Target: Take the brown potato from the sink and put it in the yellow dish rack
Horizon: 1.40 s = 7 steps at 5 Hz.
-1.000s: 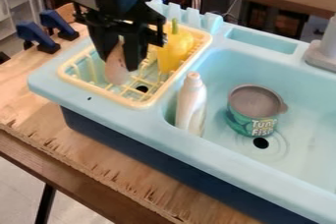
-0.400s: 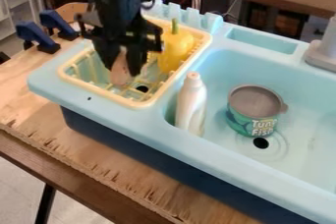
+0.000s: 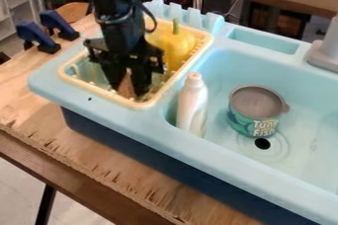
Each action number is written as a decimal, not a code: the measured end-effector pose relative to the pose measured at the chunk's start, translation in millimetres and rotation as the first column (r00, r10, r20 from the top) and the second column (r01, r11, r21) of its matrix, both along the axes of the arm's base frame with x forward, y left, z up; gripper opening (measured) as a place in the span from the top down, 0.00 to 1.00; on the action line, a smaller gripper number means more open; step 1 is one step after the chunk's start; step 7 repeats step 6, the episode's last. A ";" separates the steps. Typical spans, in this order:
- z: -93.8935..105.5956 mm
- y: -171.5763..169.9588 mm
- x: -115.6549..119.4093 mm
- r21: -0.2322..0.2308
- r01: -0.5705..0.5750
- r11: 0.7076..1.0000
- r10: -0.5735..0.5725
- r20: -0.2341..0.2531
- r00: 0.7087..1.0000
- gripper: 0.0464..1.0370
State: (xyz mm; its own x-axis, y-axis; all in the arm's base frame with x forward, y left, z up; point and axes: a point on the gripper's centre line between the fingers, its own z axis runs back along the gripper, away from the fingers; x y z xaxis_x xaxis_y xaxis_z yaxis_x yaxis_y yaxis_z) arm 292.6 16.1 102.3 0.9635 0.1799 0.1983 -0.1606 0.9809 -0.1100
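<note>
The black gripper point(image 3: 130, 82) hangs low inside the yellow drying rack point(image 3: 109, 91), near its front side. A pinkish-brown oblong object point(image 3: 126, 88) is clasped between its two fingers, mostly hidden by them. Just behind and to the right, a yellow pear-shaped vegetable point(image 3: 175, 46) with a green stem stands in the rack.
A light blue toy sink point(image 3: 290, 165) fills the right side. In its basin are a white bottle point(image 3: 192, 105) against the left wall and a green tuna can point(image 3: 254, 113). Blue clamps point(image 3: 61, 24) grip the wooden table point(image 3: 33, 91) at left; a grey faucet point(image 3: 326, 51) stands at right.
The gripper has come down and a little to the right, deeper into the rack, and the pinkish-brown object has moved with it. The bottle, can and yellow vegetable are where they were.
</note>
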 end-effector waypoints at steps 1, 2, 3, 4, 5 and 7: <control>-0.1 -3.2 -2.3 -0.026 0.004 1.000 -0.004 0.001 1.000 0.15; 23.7 -12.0 -5.9 -0.026 0.041 0.999 -0.040 0.028 0.999 0.02; 61.7 -23.1 -2.1 0.025 0.082 0.996 -0.083 0.043 0.996 0.03; 90.6 -32.2 -4.4 0.047 0.122 0.991 -0.123 0.027 0.992 0.03; 102.9 -45.5 -11.0 0.011 0.177 0.984 -0.177 -0.001 0.984 0.03; 102.9 -45.7 -11.3 0.009 0.177 0.984 -0.177 -0.002 0.984 0.03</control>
